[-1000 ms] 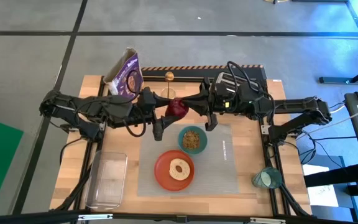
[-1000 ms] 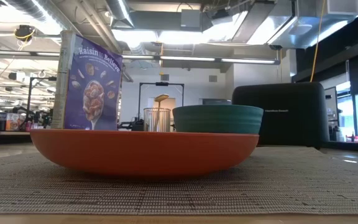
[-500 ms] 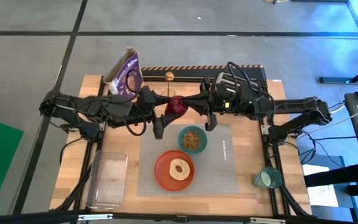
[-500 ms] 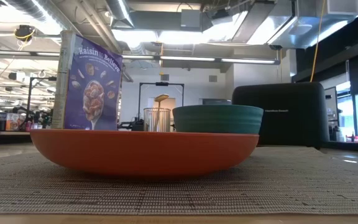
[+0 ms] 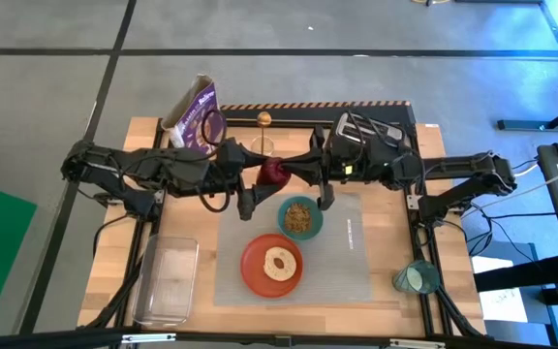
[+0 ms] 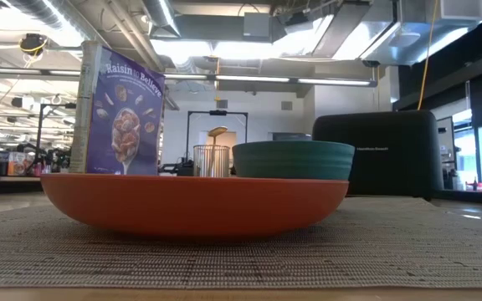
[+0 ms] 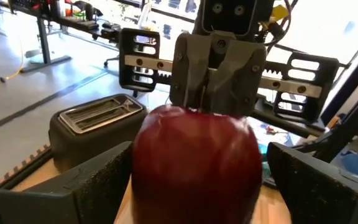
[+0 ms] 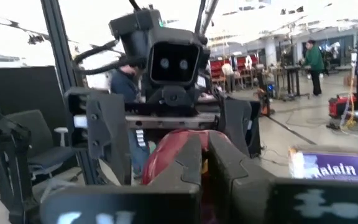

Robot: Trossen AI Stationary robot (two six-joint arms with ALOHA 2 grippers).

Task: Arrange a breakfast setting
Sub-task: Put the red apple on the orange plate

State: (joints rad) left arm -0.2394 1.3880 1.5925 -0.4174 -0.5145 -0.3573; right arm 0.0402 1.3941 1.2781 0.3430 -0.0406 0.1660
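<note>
Left gripper point(image 7: 194, 180) spread wide around the dark red fruit point(image 7: 194, 162); right gripper point(image 7: 211, 87) clenched, seemingly on its stem.

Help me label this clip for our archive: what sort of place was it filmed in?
Probably a robotics lab or open workshop, not a home kitchen. The wooden table stands on a bare concrete floor, exposed ceiling ducts run overhead, and workbenches with people fill the background.

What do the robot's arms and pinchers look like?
Two dark, jointed arms with black cables looping along them. The left gripper and right gripper each have two chunky black fingers on a toothed rail, with a boxy black camera on the wrist.
</note>
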